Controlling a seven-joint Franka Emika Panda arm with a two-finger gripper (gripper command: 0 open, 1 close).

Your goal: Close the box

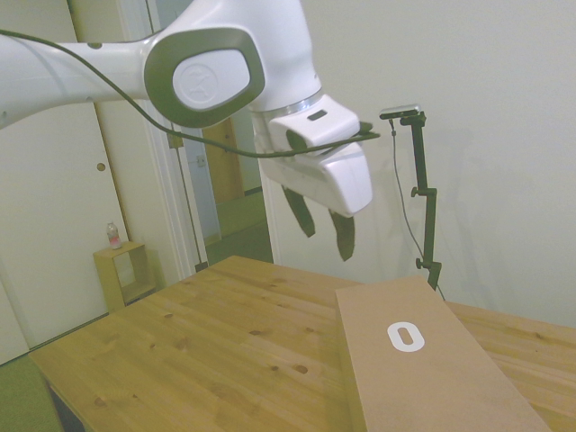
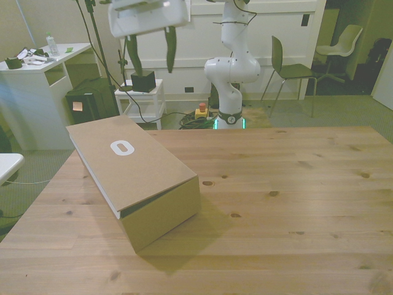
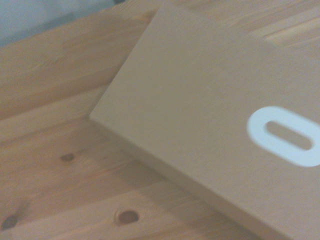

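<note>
The brown cardboard box (image 2: 136,178) lies on the wooden table (image 2: 295,203) toward the front view's left, with its lid down flat. A white oval ring mark (image 2: 122,148) shows on the lid, and no foam lining is visible. The same box (image 1: 423,369) fills the lower right of the side view, and its lid (image 3: 210,115) shows in the wrist view. My gripper (image 1: 322,225) hangs well above the box's far end, open, with nothing between its dark fingers (image 2: 170,51). In the front view the gripper (image 2: 151,54) is high above the lid.
A small hollow wooden cube shelf (image 1: 124,274) stands on the floor beyond the table in the side view. Behind the table in the front view are a white desk (image 2: 34,92), a black cart (image 2: 89,101) and a chair (image 2: 291,70).
</note>
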